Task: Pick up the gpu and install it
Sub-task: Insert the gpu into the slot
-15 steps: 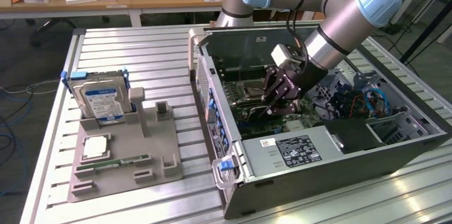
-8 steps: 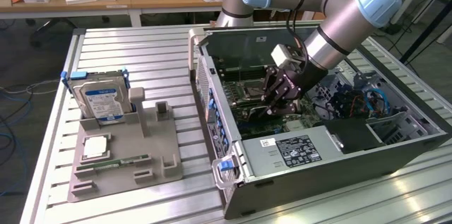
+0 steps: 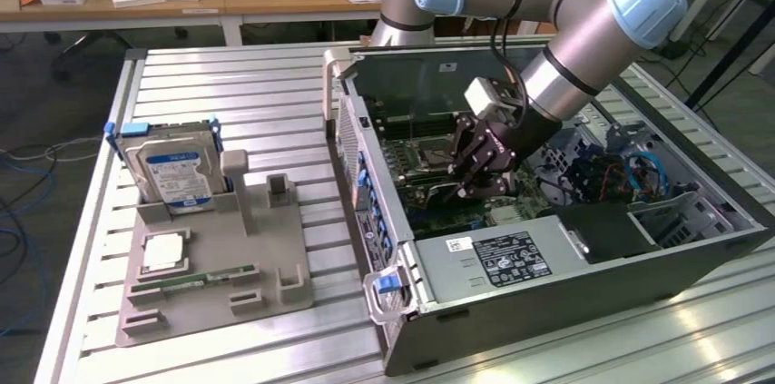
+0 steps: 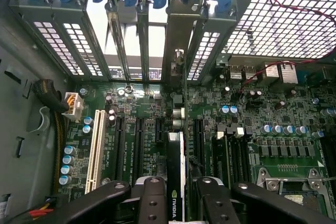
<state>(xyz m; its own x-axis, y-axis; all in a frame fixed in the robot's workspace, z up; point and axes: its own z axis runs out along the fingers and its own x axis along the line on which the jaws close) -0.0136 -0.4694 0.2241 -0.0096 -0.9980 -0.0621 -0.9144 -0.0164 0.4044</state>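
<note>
Gripper (image 4: pixel 176 192) fingers (image 4: pixel 152 198) clamp the gpu (image 4: pixel 176 174) edge-on, held upright over the motherboard (image 4: pixel 252 145) slots inside the open computer case (image 3: pixel 678 261), right of centre in the exterior view; the hard drive (image 3: pixel 173 175) stands at that view's left

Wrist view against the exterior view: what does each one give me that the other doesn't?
Wrist view alone: the gpu seen edge-on between the gripper's fingers, lined up with its bracket at the rear slot openings, plus the white expansion slot on the motherboard. Exterior view alone: the grey parts holder on the table, with the hard drive standing in it and the memory stick lying flat, and the arm's elbow. Both: the gripper down inside the open computer case, over the green motherboard.
</note>
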